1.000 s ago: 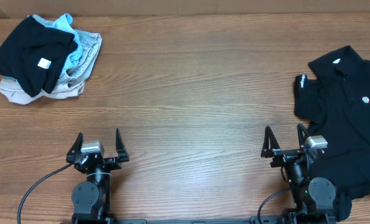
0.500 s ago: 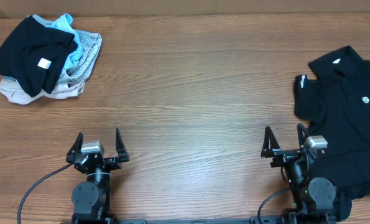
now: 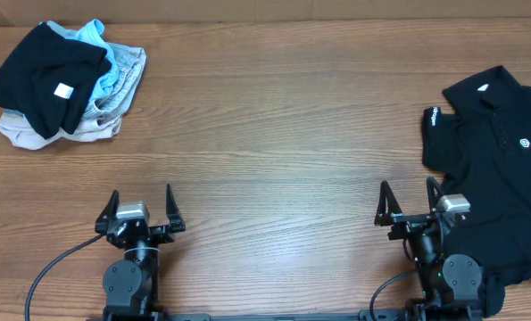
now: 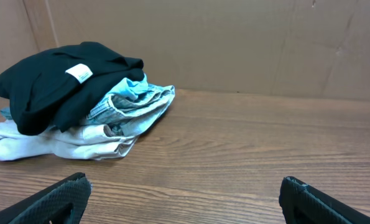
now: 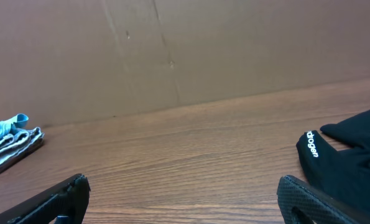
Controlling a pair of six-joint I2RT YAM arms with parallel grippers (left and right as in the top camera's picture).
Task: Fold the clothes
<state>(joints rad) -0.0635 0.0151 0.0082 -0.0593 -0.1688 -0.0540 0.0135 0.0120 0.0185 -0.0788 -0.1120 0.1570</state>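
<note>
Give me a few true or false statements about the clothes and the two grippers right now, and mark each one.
1. The black polo shirt lies at the right edge of the table. True.
2. The left gripper is shut on a sleeve. False: it is open and holds nothing.
3. A pile of clothes sits at the far left. True.
4. The right gripper touches that pile. False: it is open, across the table from it.
</note>
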